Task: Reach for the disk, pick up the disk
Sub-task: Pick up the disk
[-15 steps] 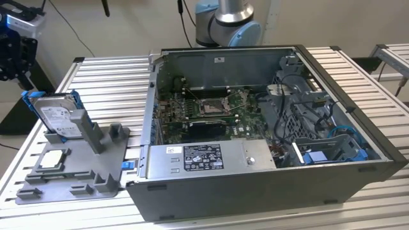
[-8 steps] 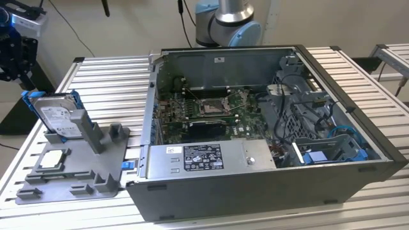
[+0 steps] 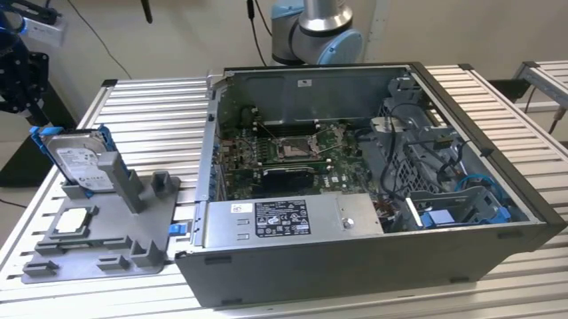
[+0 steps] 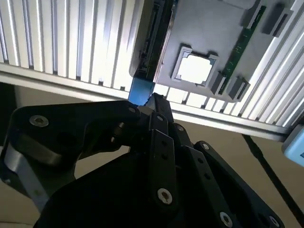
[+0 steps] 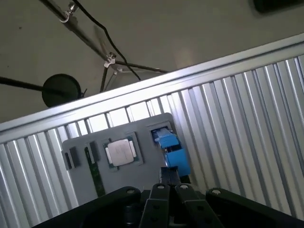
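The disk (image 3: 78, 161), silver-grey with a white label and a blue bracket, stands on edge in a grey holder (image 3: 133, 226) at the exterior view's left. My gripper (image 3: 20, 83) shows as dark parts at that view's far left edge, apart from the disk. In the first wrist view the black gripper (image 5: 169, 172) is shut and empty, with the disk's blue bracket (image 5: 172, 151) just past its tips. The second wrist view shows the gripper (image 4: 156, 100) close to the same blue edge of the disk (image 4: 141, 90).
A small silver square chip (image 3: 73, 222) (image 5: 121, 153) and a green memory stick (image 4: 242, 42) lie in the holder. An open computer case (image 3: 355, 166) fills the middle of the slatted aluminium table (image 3: 151, 113). The arm's base (image 3: 315, 30) stands behind it.
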### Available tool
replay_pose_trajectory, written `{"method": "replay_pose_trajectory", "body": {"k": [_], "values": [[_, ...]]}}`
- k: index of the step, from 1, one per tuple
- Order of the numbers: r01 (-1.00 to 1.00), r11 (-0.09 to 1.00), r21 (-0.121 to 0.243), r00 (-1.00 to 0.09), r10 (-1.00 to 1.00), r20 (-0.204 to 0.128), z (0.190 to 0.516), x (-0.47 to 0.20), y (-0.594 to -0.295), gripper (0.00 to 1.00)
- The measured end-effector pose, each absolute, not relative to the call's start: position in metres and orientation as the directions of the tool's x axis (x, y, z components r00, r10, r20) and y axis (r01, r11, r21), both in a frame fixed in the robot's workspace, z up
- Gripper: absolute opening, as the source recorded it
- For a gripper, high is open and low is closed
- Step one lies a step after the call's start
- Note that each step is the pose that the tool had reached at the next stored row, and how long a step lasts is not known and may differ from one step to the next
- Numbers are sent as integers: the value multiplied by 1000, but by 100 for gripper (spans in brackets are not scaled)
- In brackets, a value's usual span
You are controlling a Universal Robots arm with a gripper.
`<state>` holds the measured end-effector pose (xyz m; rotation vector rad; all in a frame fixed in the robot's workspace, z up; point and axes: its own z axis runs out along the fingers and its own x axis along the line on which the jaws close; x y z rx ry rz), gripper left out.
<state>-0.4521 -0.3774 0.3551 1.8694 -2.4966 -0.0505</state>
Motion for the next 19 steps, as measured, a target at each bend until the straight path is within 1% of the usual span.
{"method": "replay_pose_trajectory", "body": {"k": [8,19], "values": [[-987,157,38,-157,-988,-2,354,-452,-377,0],[-993,112,38,-112,-994,-2,352,-452,-370,0]]}}
